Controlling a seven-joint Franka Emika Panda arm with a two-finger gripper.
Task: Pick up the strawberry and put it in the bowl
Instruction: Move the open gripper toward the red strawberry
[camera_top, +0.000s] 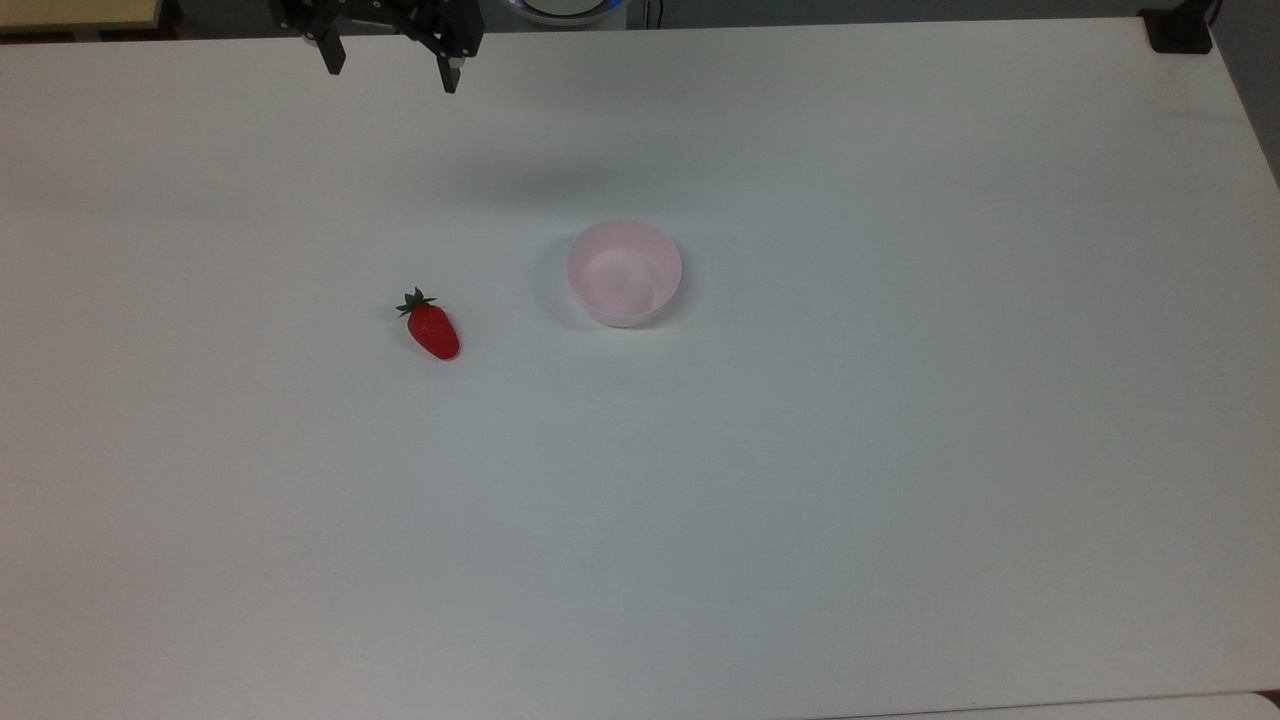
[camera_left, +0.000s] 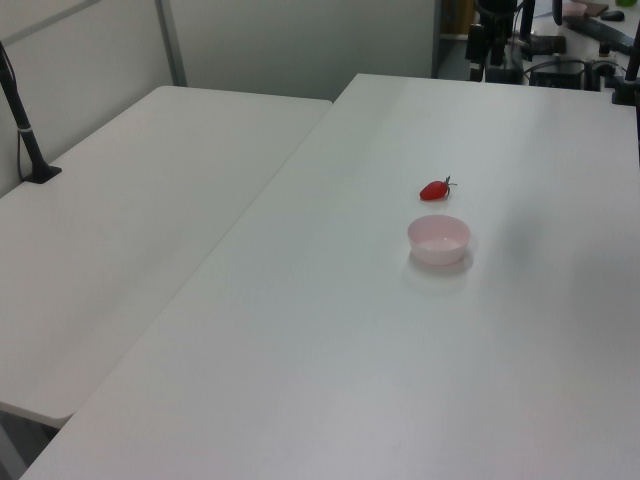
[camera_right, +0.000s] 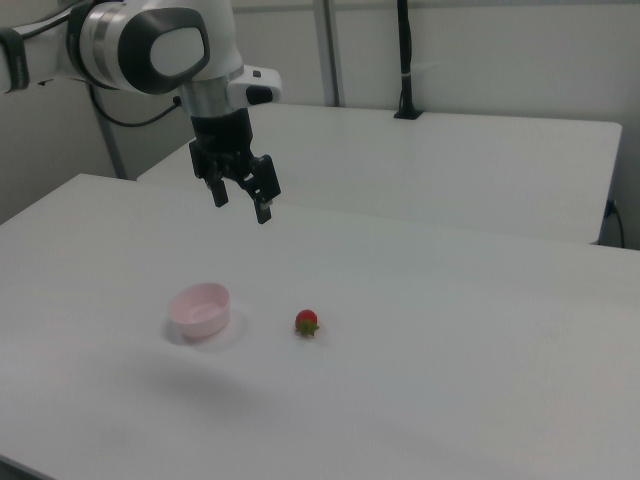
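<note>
The red strawberry (camera_top: 433, 328) with its green cap lies on the white table, left of the pale pink bowl (camera_top: 624, 272) in the top view. The bowl stands upright with nothing in it. In the left view the strawberry (camera_left: 435, 189) sits just beyond the bowl (camera_left: 438, 240). In the right view the strawberry (camera_right: 306, 322) lies to the right of the bowl (camera_right: 200, 309). My gripper (camera_top: 391, 68) hangs open high above the table's far edge, well away from both. It holds nothing. In the right view the gripper (camera_right: 240, 202) hovers above and between the two.
A second white table (camera_left: 130, 250) adjoins this one. A black post (camera_left: 22, 125) is clamped to it, and a black clamp (camera_top: 1178, 30) sits at the top view's right far corner. The arm's base (camera_top: 565, 8) stands beyond the far edge.
</note>
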